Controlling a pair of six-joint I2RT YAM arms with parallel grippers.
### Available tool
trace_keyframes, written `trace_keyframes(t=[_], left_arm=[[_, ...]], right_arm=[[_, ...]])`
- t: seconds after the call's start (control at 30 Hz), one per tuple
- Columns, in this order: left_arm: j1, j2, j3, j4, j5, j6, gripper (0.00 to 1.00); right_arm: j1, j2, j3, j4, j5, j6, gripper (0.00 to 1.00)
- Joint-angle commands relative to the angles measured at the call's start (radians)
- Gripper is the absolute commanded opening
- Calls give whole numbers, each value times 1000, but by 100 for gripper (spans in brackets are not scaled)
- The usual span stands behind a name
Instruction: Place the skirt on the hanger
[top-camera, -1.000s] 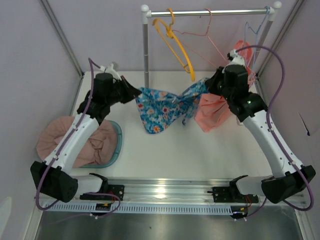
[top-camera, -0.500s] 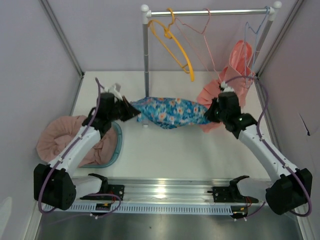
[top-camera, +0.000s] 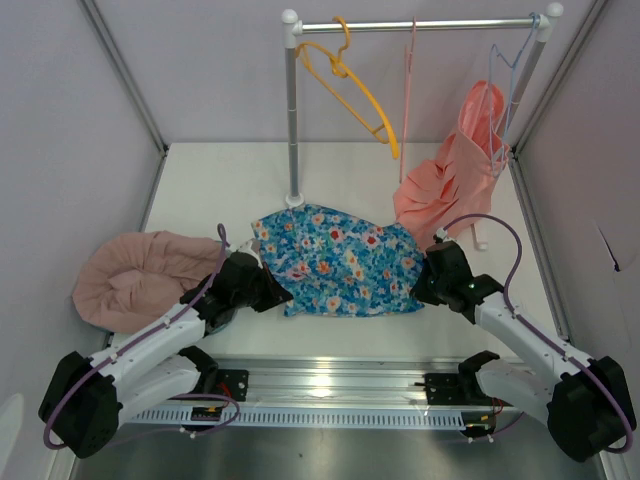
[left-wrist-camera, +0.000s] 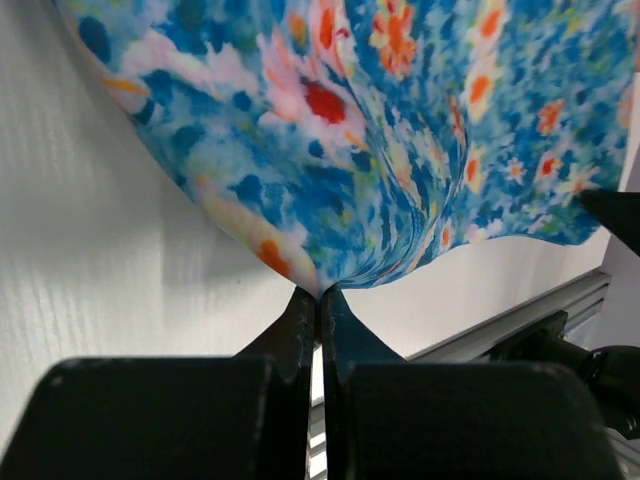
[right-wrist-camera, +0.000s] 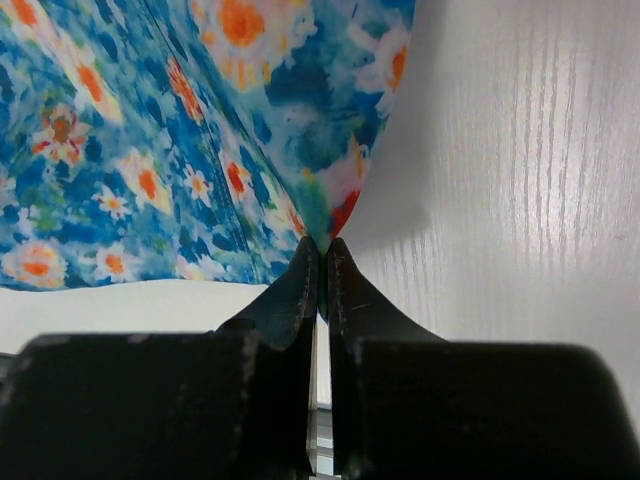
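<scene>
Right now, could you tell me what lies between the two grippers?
The floral skirt spans it, pinched by left gripper and right gripper; top view shows it.

The left arm (top-camera: 150, 345) and right arm (top-camera: 522, 332) share white tubular links joined by bulky black joint housings, with black bases on a silver slotted rail (top-camera: 330, 385) along the worktop's (top-camera: 350, 170) near edge. A thin purple cable (top-camera: 483, 216) loops along each. The left gripper (left-wrist-camera: 320, 300) and right gripper (right-wrist-camera: 318, 250) end in flat matte-black fingers (left-wrist-camera: 345, 335) tapering to narrow tips.
</scene>
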Motion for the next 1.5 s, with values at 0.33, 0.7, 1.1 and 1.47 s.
trace_keyframes(t=[0.33,0.7,1.1,1.47], left_arm=[[-21,-187,34,-206,-76,-38,27],[-21,-267,126,-269,-79,63,53],[-21,-168,373,-275,-96,255,57],[-21,-184,392,-287,-56,286,57]], right_arm=[[39,-213,-24,-92,20,84,56],[61,-204,102,-137,64,62,64],[22,-106,503,-192,141,-49,64],[-114,388,1223,-116,136,-235,70]])
